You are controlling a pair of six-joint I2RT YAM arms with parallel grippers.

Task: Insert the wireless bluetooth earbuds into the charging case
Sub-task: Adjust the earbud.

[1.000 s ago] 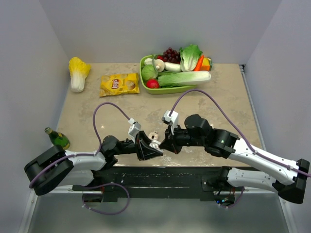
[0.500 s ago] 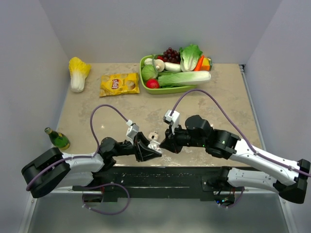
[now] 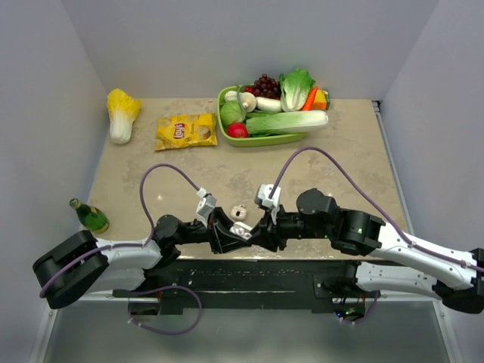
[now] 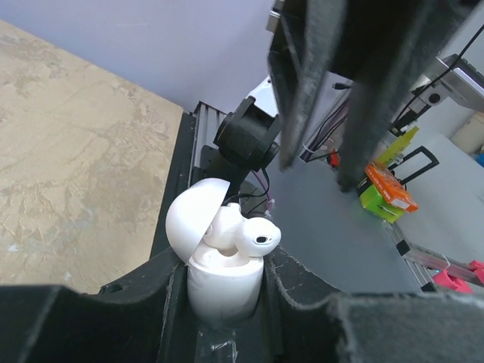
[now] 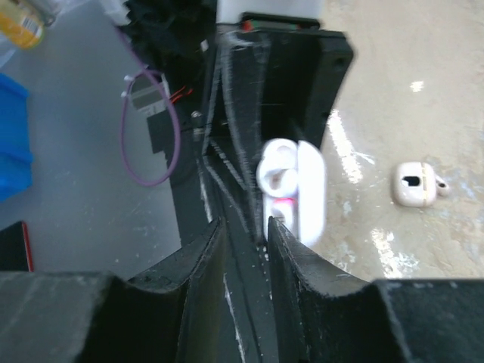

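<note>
Black-and-white arms point(image 3: 125, 255), looping purple cables point(image 3: 165, 165), black jaws

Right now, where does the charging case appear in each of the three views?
Top external: charging case low centre, where the arms meet.
Left wrist: bottom centre, lid open, clamped in the left gripper.
Right wrist: centre, blurred, just above the right gripper.
Shared landmark: the tan table.

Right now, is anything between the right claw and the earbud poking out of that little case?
Nothing visible does. The right gripper hangs open close to the earbud, with only bare air between them. The earbud sits in the charging case, whose lid is swung back out of the way, and the left gripper clamps the case.
</note>
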